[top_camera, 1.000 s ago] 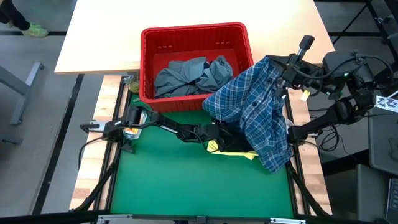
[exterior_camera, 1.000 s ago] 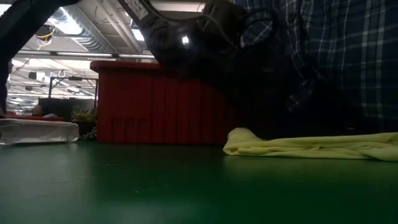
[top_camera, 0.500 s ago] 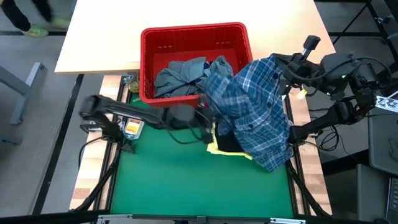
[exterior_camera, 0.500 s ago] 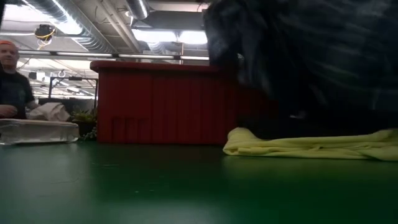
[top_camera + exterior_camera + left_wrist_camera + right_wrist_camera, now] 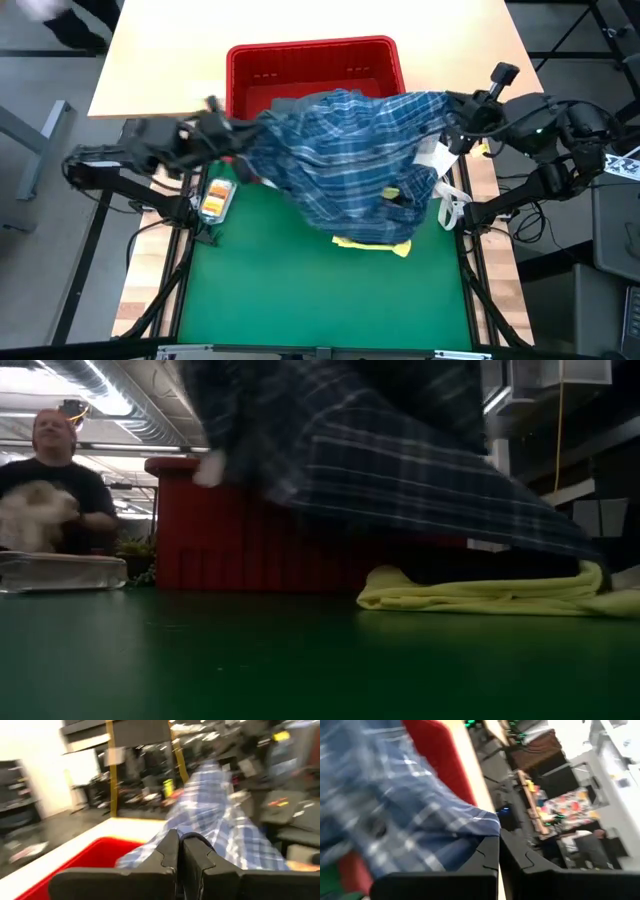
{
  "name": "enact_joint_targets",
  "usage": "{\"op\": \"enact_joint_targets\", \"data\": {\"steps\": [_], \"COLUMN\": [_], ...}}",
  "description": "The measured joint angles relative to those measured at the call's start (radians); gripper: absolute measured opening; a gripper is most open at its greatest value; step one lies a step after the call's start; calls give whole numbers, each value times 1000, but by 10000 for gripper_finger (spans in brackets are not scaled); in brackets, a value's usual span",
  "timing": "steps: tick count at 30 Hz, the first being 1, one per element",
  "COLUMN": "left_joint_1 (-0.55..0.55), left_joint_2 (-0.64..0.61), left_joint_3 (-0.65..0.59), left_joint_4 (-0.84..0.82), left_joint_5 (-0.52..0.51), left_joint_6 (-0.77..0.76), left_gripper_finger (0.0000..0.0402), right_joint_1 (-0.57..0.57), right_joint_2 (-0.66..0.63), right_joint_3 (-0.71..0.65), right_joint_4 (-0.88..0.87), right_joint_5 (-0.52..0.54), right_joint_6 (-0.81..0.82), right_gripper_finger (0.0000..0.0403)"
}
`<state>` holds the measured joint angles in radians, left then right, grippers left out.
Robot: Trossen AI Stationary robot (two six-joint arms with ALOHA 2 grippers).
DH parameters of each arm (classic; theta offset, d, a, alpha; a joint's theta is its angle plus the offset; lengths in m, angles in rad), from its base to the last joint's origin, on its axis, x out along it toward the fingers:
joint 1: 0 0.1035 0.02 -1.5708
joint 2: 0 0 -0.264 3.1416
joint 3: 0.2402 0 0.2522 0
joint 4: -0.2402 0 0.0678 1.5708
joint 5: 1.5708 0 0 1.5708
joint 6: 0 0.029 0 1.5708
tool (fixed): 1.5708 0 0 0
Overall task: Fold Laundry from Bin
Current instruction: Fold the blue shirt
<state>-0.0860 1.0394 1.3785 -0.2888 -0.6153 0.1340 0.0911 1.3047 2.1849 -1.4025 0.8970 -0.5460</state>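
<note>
The blue-white plaid shirt (image 5: 350,150) hangs spread between my two raised grippers, in front of the red bin (image 5: 310,58). My left gripper (image 5: 240,132) is shut on the shirt's left end. At its right end, my right gripper (image 5: 452,112) is shut on it too. Beneath the shirt the small yellow garment (image 5: 490,592) lies flat on the green mat (image 5: 300,290), partly covered from above. What lies in the bin is mostly hidden behind the shirt. My left gripper pinches an edge of the shirt's left end (image 5: 165,827) between its two shut fingers, which point about level toward the table's right. The cloth runs away from the fingers, lifted and drawn out. My right gripper pinches the shirt's right end (image 5: 482,827) between its shut fingers, high above the mat's right edge. The cloth stretches from the fingers toward the left gripper and sags in between.
A pale wooden table (image 5: 160,50) stands behind the bin. A small orange-and-white object (image 5: 214,200) lies at the mat's left edge. In the low view a clear container (image 5: 60,570) sits at the left, and a person (image 5: 50,480) stands beyond it.
My left gripper has risen from low over the mat beside the yellow garment and swung toward the table's left edge, carrying the shirt's end with it. The shirt, bunched below my right gripper before, is now spread wide between both grippers.
</note>
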Motion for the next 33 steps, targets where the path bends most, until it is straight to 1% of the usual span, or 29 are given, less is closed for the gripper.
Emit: {"op": "enact_joint_targets", "data": {"steps": [2, 5, 7, 10, 14, 20, 24, 29, 33], "left_joint_1": [0, 1, 1, 1, 1, 1, 1, 1, 1], "left_joint_2": [-53, -117, -141, -159, -157, -115, -82, -29, 3], "left_joint_3": [0, 0, 0, 0, 0, 0, 0, 0, 0], "left_joint_4": [-100, -266, -372, -500, -603, -648, -648, -647, -647], "left_joint_5": [-63, -124, -150, -159, -157, -150, -150, -150, -150], "left_joint_6": [-30, -110, -172, -260, -333, -343, -345, -344, -340], "left_gripper_finger": [0, 0, 0, 0, 0, 0, 0, 0, 0], "right_joint_1": [0, 0, 0, 0, 0, -6, -59, -154, -223], "right_joint_2": [2, 14, 14, 10, 11, 12, 14, 13, 13], "right_joint_3": [0, 0, -35, -81, -151, -266, -343, -423, -464], "right_joint_4": [-62, -178, -153, -143, -167, -169, -168, -169, -168], "right_joint_5": [-30, -43, -47, -69, -69, -62, -45, -27, -26], "right_joint_6": [49, 151, 182, 181, 179, 178, 168, 119, 118], "right_gripper_finger": [0, 0, 0, 0, 0, 0, 0, 1, 11]}}
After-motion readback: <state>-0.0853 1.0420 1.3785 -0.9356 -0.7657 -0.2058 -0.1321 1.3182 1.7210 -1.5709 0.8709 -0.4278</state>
